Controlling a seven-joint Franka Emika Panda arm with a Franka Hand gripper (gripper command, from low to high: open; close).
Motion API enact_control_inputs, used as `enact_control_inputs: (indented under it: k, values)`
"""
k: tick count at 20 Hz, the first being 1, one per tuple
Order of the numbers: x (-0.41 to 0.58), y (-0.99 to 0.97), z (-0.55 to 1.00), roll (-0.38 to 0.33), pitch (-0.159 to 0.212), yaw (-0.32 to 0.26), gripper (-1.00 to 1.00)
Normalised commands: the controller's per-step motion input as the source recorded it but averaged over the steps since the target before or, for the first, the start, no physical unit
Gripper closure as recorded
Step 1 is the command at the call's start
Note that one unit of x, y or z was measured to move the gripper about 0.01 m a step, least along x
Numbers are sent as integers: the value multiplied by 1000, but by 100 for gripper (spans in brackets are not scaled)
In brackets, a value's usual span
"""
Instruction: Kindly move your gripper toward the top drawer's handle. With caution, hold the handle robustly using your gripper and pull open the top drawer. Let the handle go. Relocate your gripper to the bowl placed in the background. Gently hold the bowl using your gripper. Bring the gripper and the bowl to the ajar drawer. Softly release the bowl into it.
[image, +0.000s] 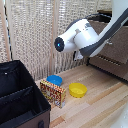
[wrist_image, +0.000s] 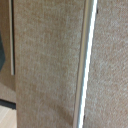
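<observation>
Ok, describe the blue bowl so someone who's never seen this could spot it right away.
Start at the wooden bench in the exterior view, in front of the pale woven curtain. A patterned box stands there beside a black bin; the blue bowl sits just behind that box. Its near neighbour is the same shape but yellow.

The arm (image: 80, 37) has a smooth, glossy white plastic shell, and the drawer (wrist_image: 47, 65) shows a matt grey-brown front with a fine woven-looking grain, edged by a smooth silvery metal handle (wrist_image: 84, 65). On the pale, satin-smooth wooden bench (image: 100, 100), the blue bowl (image: 54, 79) and, at its 4 o'clock, the yellow bowl (image: 77, 89) look like smooth plastic. The black bin (image: 20, 97) is matt, and the box (image: 53, 93) looks like printed card.
</observation>
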Motion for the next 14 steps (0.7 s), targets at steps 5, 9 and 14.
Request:
enact_control_inputs:
  k: [5, 9, 14]
  values:
    - [173, 195, 25, 357, 63, -201, -100]
    - [189, 157, 0, 375, 65, -204, -100]
    - [191, 159, 0, 375, 61, -204, -100]
